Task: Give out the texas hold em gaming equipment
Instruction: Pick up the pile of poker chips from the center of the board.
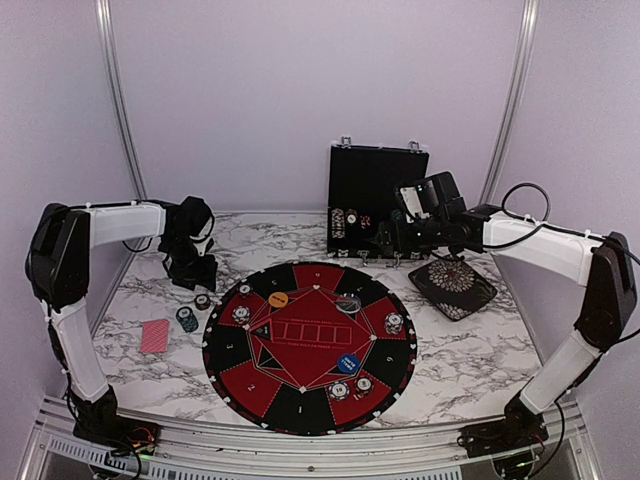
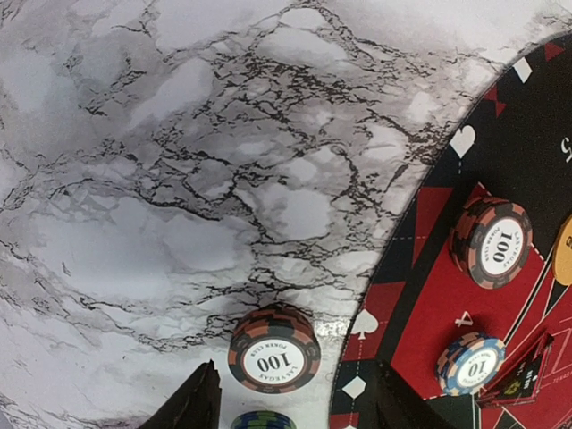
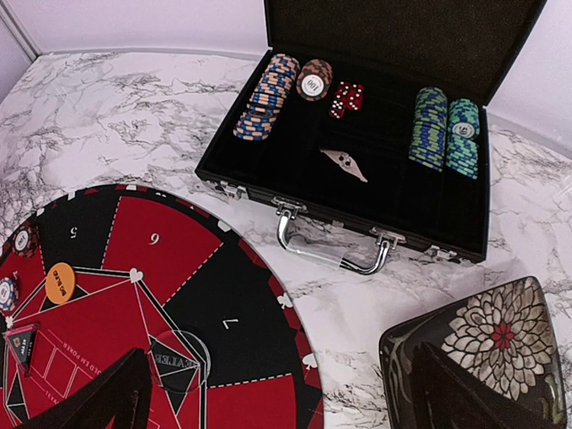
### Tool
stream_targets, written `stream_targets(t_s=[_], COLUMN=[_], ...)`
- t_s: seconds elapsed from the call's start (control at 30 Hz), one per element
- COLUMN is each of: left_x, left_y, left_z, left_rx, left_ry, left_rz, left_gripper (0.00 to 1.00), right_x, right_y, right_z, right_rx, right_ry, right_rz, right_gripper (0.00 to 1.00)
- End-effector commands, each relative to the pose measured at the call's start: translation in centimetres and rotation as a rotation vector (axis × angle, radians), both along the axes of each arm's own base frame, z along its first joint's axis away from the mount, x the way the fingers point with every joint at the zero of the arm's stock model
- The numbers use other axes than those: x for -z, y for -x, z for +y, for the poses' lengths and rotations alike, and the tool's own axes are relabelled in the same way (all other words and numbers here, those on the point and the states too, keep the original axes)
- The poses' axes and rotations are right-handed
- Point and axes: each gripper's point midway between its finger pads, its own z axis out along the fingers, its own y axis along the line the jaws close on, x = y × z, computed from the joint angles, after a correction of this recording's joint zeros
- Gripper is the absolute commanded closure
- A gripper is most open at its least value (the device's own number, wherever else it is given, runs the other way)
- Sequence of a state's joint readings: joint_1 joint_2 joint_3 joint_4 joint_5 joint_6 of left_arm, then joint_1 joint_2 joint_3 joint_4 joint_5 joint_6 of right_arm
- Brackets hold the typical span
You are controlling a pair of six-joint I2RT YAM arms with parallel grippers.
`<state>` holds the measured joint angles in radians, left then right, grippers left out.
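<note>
Red-black striped poker chip [image 2: 273, 350] on marble bench [image 2: 134, 179], ten o'clock off round red-black mat [image 2: 500, 134]. Left end effector [image 2: 297, 375] open, empty, above it; right end effector [image 3: 279, 353] wide open near black case [image 3: 402, 36]. Pickup stage; next: lower, pinch.

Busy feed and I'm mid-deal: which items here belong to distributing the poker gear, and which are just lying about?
Job: striped poker chips, on the round mat, beside it and in the open case; orange button; blue button; clear disc; red-backed card; round mat; open case.
Lying about: patterned dish.
</note>
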<state>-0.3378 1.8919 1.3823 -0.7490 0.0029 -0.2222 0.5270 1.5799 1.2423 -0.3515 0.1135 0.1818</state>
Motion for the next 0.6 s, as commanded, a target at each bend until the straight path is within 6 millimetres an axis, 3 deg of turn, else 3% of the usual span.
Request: stream_targets(t_s=[0.0, 0.57], left_x=[1.5, 3.8], left_y=[0.3, 1.6], left_z=[0.7, 1.0], left_rx=[-0.005, 0.011], left_ry=[-0.002, -0.009], left_rz=[0.031, 0.092], left_gripper=[0.42, 0.42], right_x=[-1.2, -1.2], right_y=[-0.8, -0.7], right_z=[0.1, 0.1], right_rx=[0.001, -0.001], right_ry=[-0.012, -0.016], right_rz=[-0.035, -0.037], right_gripper=[0.02, 0.02])
